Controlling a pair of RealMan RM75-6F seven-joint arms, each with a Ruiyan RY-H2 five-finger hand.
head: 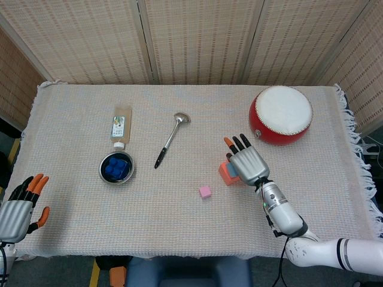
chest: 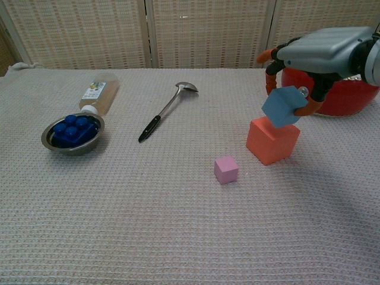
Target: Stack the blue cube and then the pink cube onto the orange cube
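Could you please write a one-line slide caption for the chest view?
Right hand holds the tilted blue cube just above the orange cube; the pink cube waits on the cloth nearby.

held cube (chest: 283,105) above larger cube (chest: 272,141)

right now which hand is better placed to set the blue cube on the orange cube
The right hand: it already holds the blue cube just above the orange cube. The left hand hangs at the table's far-left edge, holding nothing.
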